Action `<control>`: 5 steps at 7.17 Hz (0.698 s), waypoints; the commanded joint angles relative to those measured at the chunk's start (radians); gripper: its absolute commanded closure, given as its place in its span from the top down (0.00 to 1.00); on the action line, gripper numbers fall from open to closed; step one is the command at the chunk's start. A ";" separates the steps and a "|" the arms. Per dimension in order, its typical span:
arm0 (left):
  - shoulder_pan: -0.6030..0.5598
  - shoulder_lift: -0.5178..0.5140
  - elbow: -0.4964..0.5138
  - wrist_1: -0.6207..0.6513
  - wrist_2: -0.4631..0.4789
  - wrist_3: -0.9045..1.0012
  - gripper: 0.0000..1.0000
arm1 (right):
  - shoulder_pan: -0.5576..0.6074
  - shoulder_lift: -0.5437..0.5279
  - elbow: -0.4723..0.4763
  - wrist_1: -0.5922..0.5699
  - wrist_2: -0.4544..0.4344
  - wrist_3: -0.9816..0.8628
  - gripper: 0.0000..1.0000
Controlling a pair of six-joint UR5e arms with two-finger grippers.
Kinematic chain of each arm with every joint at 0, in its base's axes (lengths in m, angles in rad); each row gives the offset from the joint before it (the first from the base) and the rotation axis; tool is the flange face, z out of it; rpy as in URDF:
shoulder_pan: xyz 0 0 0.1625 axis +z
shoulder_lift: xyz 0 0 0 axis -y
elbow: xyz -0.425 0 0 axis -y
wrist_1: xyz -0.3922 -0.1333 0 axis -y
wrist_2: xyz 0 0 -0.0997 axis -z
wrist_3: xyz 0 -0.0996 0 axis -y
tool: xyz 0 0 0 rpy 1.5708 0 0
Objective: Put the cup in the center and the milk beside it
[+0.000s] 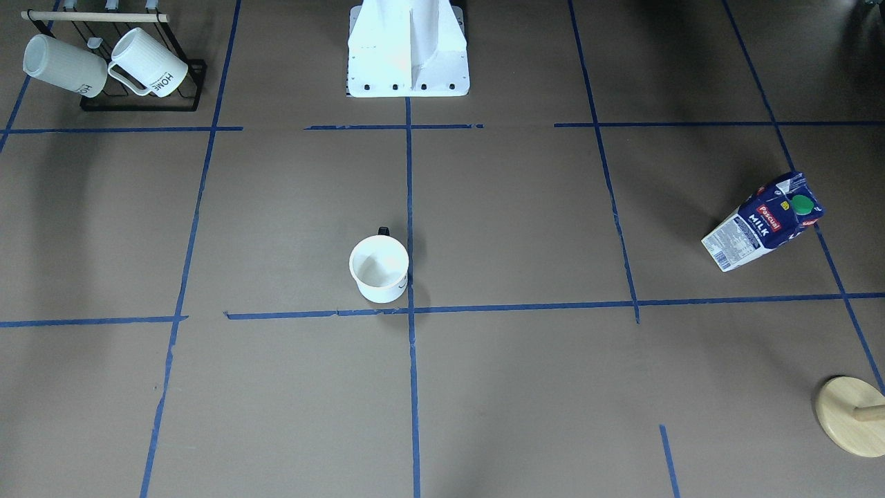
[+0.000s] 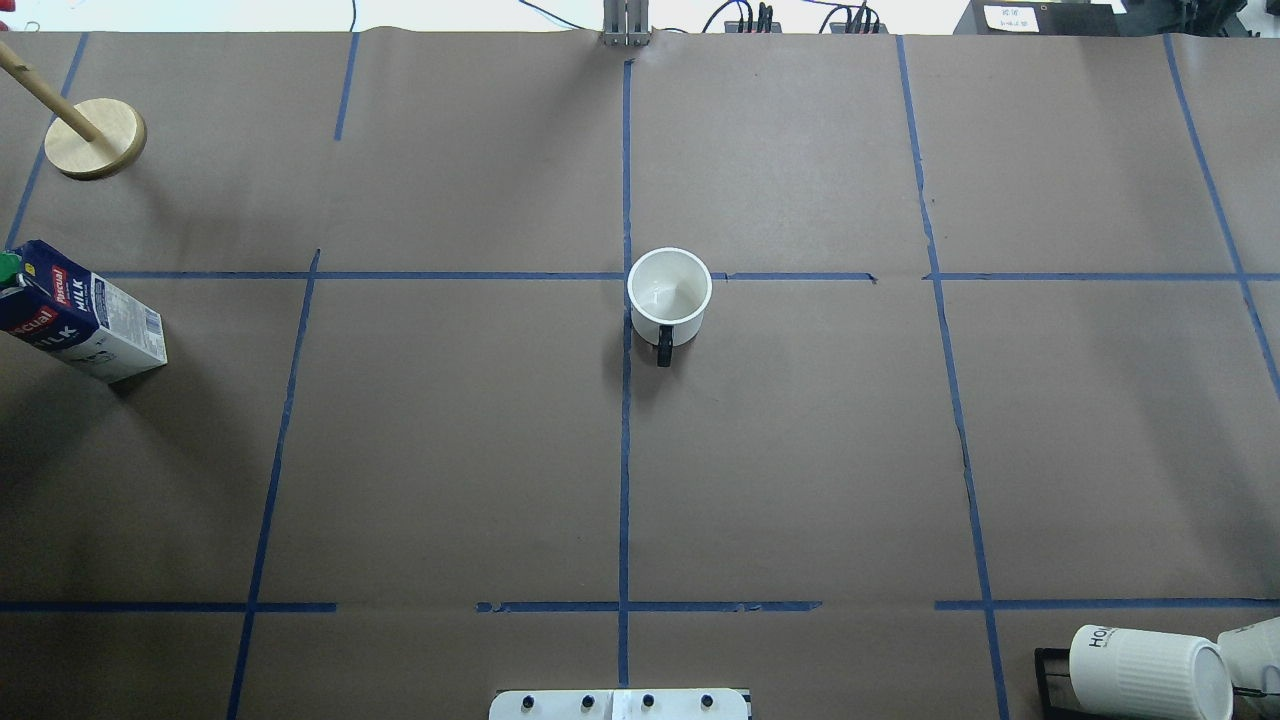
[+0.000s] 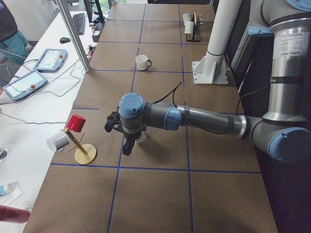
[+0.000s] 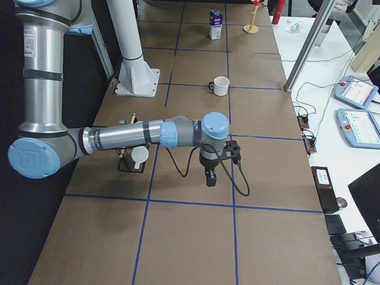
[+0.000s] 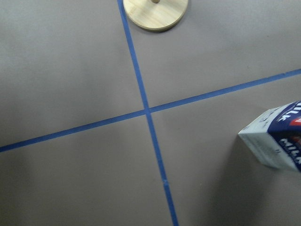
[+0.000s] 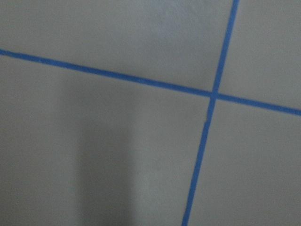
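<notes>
Brown paper covers the table (image 1: pixel 525 207), marked into a grid with blue tape. The cup (image 1: pixel 379 268) stands upright and empty just beside the center (image 1: pixel 411 311), where the long lines cross. Its rim touches the lines and its black handle points toward the robot base (image 1: pixel 408 52), so that half of the task looks done.

The milk (image 1: pixel 760 225) stands upright far out on the robot's left, well apart from the cup. The left gripper (image 3: pixel 127 145) hangs near it, fingers pointing down. It shows only in the side view, but its fingers are spread wide and hold nothing. The right gripper (image 4: pixel 209 177) is also wide open and empty, and hangs over bare paper.

Fetching the milk is probably the step in hand. It would go best by closing on the carton's flat sides below the sloped top, carrying it upright, and setting it down at the cup's side, clear of the handle and without nudging the cup.

A wooden stand (image 1: pixel 850 415) sits near the milk. A black rack (image 1: pixel 138 104) of ribbed mugs sits at the opposite corner. A white desk (image 3: pixel 43 111) with tablets and cables runs along the far edge.
</notes>
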 commanded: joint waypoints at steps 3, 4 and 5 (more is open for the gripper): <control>0.091 -0.050 -0.090 -0.002 0.000 -0.474 1.00 | 0.015 -0.100 0.006 0.131 0.002 0.013 0.99; 0.160 -0.050 -0.111 -0.005 0.006 -0.649 1.00 | 0.015 -0.100 0.006 0.131 0.000 0.013 0.99; 0.209 -0.050 -0.113 -0.007 0.023 -0.730 1.00 | 0.015 -0.100 0.005 0.131 0.000 0.013 0.99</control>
